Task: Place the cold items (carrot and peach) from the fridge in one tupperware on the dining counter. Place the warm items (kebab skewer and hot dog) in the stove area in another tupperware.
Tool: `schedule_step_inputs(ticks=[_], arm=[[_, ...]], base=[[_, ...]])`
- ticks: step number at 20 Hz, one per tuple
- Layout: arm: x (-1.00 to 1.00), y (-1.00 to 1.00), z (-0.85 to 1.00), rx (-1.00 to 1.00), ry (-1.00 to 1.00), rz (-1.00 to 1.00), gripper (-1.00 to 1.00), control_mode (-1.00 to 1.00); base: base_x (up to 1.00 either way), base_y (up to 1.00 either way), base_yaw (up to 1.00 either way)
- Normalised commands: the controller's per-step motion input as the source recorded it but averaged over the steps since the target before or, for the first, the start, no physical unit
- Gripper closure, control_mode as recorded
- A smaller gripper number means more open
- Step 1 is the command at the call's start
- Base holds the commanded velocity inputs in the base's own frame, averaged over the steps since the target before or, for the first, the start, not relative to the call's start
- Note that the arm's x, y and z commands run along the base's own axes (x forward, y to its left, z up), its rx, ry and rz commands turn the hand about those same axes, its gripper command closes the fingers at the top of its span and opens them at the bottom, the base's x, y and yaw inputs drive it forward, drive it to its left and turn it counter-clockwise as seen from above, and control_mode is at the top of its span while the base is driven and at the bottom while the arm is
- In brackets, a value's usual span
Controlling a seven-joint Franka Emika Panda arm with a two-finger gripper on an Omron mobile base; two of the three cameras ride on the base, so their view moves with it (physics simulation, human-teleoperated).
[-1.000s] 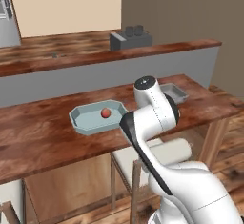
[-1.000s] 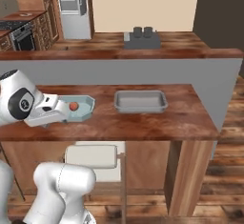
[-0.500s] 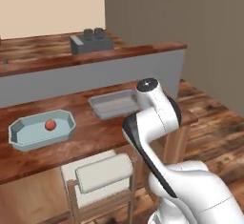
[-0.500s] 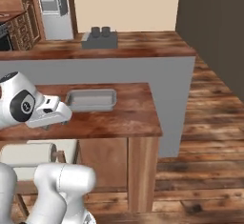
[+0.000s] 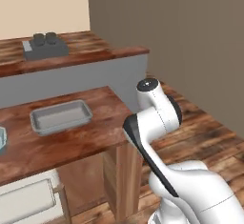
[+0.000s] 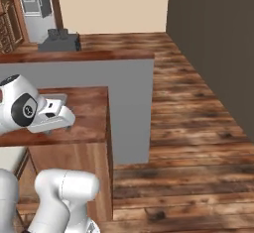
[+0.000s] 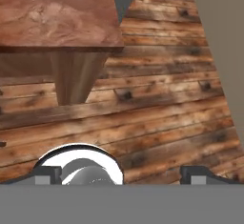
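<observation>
An empty grey tupperware (image 5: 61, 116) lies on the wooden dining counter (image 5: 71, 144). The rim of a second, pale blue tupperware (image 5: 1, 139) shows at the left edge of the left base view. My arm is folded close to the base, with the hand (image 6: 52, 115) held just off the counter's right end. In the hand view my gripper (image 7: 122, 174) stands open over the plank floor with nothing between its fingertips (image 7: 47, 174); the counter's corner (image 7: 57, 13) is above it. The carrot, peach, kebab skewer and hot dog are out of view.
A grey boxy appliance (image 5: 45, 46) sits on the higher back counter behind a grey divider wall (image 6: 99, 73). A white stool (image 5: 28, 204) stands under the dining counter. A dark wall (image 5: 181, 37) rises on the right, with open wood floor (image 6: 198, 128) before it.
The whole picture has swung to the right, so the base and cameras moved. The pale blue tupperware with the red item slid out at the left. The gripper stayed open.
</observation>
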Motion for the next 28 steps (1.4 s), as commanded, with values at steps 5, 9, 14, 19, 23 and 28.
schedule_step_inputs(ticks=[5, 9, 14, 19, 23, 28], arm=[[0.0, 0.0, 0.0, 0.0, 0.0, 0.0, -1.0, 1.0], [0.0, 0.0, 0.0, 0.0, 0.0, 0.0, -1.0, 1.0], [0.0, 0.0, 0.0, 0.0, 0.0, 0.0, -1.0, 1.0], [0.0, 0.0, 0.0, 0.0, 0.0, 0.0, -1.0, 1.0], [0.0, 0.0, 0.0, 0.0, 0.0, 0.0, -1.0, 1.0], [0.0, 0.0, 0.0, 0.0, 0.0, 0.0, -1.0, 1.0]], base=[[0.21, -1.0, -0.02], [0.3, -1.0, 0.0], [0.46, -0.91, 0.03], [0.76, -0.57, 0.08], [0.99, -0.23, 0.16], [1.0, -0.15, 0.18]])
